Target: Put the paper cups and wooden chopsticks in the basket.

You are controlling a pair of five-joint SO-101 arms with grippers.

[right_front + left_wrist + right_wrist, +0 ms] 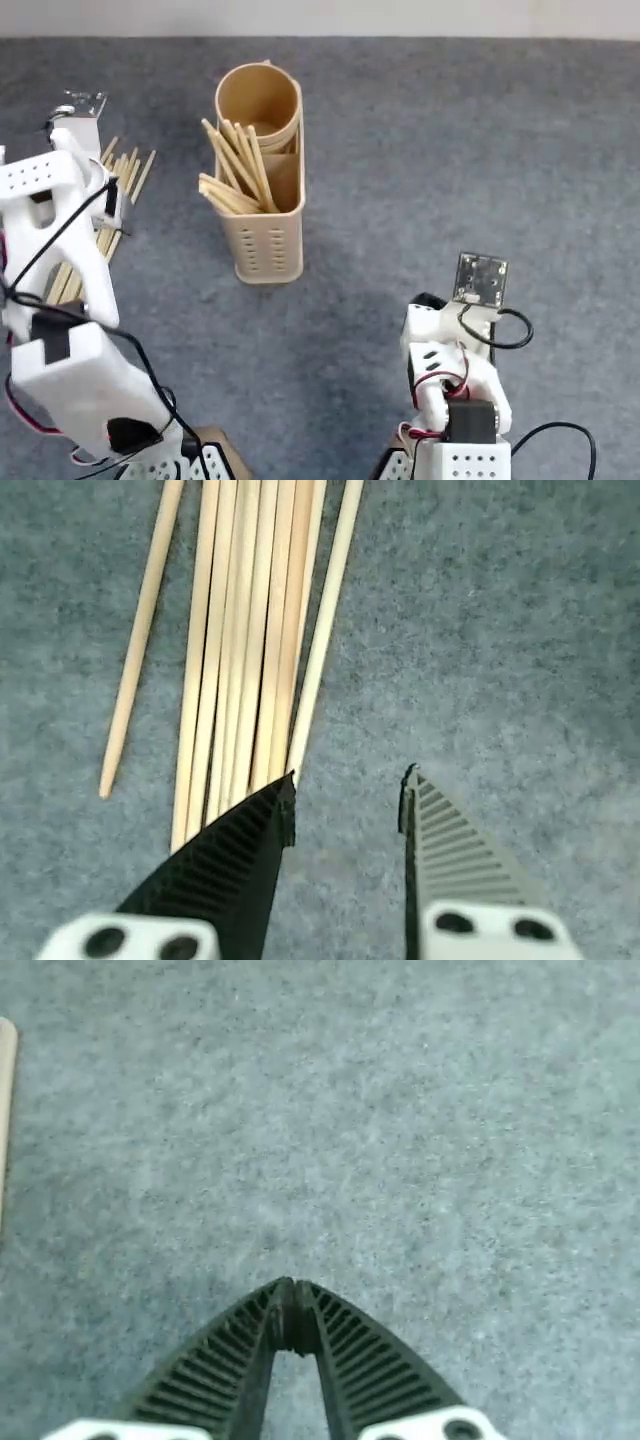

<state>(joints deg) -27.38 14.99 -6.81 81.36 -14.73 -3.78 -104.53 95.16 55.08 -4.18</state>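
A tan perforated basket (pixel 262 245) stands on the grey carpet, holding a paper cup (pixel 258 98) at its far end and several wooden chopsticks (pixel 235 170) leaning inside. More loose chopsticks (pixel 118 182) lie on the carpet at the left, partly hidden under the left arm (pixel 55 230). In the left wrist view my left gripper (pixel 348 785) is open just above the carpet, its black finger (pixel 235 850) over the near ends of the chopstick bundle (pixel 255 650). My right gripper (pixel 293 1312) is shut and empty over bare carpet, at the lower right of the high view.
The right arm (pixel 455 390) sits folded near the front edge, well clear of the basket. A pale edge (pixel 5 1110) of the basket shows at the border of the right wrist view. Open carpet spreads to the right of the basket.
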